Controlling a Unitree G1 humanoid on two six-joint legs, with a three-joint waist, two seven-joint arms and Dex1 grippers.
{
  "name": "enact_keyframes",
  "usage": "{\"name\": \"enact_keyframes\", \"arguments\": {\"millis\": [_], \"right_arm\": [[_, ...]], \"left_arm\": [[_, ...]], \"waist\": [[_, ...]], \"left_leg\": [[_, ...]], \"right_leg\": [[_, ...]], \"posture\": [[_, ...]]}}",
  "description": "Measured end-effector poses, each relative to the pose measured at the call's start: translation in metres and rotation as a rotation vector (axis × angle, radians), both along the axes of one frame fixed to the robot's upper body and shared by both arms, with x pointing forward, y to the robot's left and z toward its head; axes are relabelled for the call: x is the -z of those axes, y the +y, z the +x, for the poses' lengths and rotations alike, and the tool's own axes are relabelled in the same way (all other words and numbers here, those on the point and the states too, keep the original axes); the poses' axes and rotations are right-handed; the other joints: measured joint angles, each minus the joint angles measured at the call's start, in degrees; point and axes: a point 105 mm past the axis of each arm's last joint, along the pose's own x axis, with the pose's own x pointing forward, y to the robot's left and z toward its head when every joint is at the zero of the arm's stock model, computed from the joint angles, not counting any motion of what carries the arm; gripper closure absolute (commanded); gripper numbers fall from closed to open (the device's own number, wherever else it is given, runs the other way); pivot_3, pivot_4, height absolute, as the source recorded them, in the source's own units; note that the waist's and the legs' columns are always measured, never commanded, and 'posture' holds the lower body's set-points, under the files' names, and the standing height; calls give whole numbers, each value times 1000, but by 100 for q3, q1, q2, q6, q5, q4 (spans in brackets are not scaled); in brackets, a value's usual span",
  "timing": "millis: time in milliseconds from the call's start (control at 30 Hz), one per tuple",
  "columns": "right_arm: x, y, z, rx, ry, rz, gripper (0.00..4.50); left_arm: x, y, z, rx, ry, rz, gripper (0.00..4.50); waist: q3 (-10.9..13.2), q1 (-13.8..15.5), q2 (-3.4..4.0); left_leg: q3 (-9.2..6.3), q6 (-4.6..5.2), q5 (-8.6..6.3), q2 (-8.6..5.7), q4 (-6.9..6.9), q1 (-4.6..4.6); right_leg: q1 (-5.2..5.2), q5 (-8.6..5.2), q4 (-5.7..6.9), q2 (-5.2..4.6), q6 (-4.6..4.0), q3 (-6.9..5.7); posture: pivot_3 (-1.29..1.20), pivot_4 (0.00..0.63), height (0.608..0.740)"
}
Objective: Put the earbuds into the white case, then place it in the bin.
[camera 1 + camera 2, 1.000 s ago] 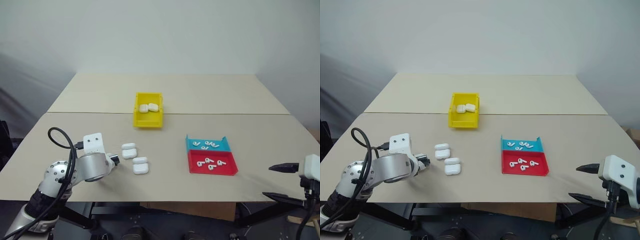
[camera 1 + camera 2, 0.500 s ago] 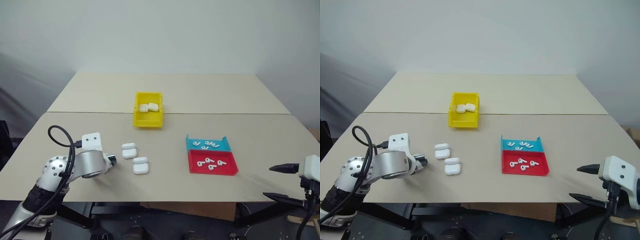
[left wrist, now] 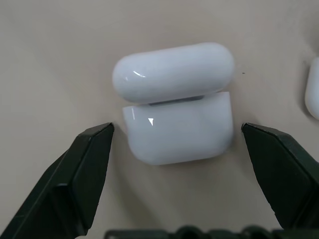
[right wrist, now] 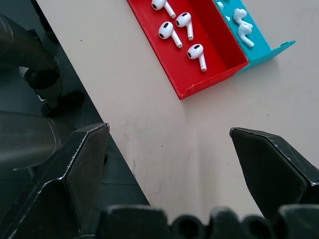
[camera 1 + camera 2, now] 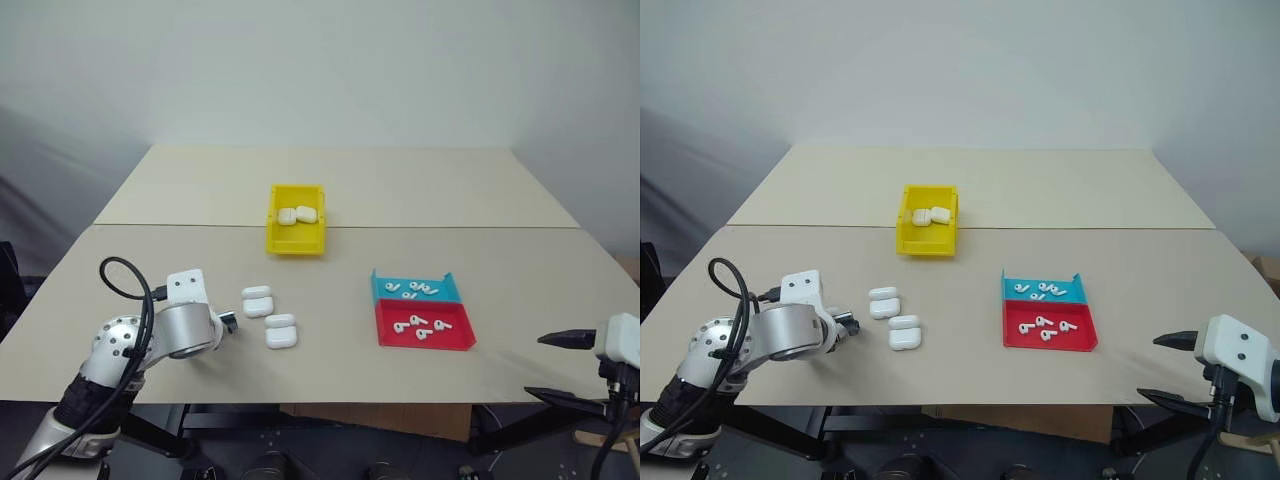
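Head camera first: the bench [image 5: 330, 350] is a tan top made of two slabs. The yellow bin [image 5: 297, 233] sits on the seam between them, roughly mid-width, with two white cases inside. Toward the bench's front-left there are two more cases lying loose: the white case [image 5: 257, 301] nearer the left gripper [image 5: 229, 321], and a second case [image 5: 281, 331] just beside it, closer to the front edge. That gripper hangs low over the bench just left of the white case, not touching it. Off toward the front-right sit the blue tray [image 5: 415, 289] and the red tray [image 5: 425, 326], touching each other, blue behind red, each with earbuds [image 5: 419, 328] scattered in it. The right gripper [image 5: 565, 366] is at the bench's front edge, toward the right, fingers spread apart, nothing between them.

Left wrist camera: the white case [image 3: 175, 101] lies flat on the bench with its lid cracked ajar, sitting between the two black fingers [image 3: 89, 164]. They're spread wide with a gap on each side, so no contact. The edge of another case pokes in at the side.

Right wrist camera: the fingers [image 4: 82, 169] are wide apart over the bench's front edge. Beyond them are the red tray [image 4: 199, 45] with four earbuds and the blue tray behind it.
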Motion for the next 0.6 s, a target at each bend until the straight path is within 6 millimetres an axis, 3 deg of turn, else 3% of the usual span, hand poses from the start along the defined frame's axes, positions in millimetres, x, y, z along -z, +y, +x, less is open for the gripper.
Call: {"name": "enact_keyframes", "arguments": {"millis": [400,600], "right_arm": [[-1,0,2,1,-9,-3,0],[-1,0,2,1,-9,-6,0]], "left_arm": [[1,2,0,-23,-8,8,39],[1,2,2,-34,-17,13,1718]], "waist": [[0,-2,0],[-1,-7,0]], "left_leg": [[0,-1,0,0,0,0],[0,-1,1,0,0,0]], "right_leg": [[0,1,0,0,0,0],[0,2,-1,0,0,1]], "posture": [[0,150,740],[0,150,740]]}}
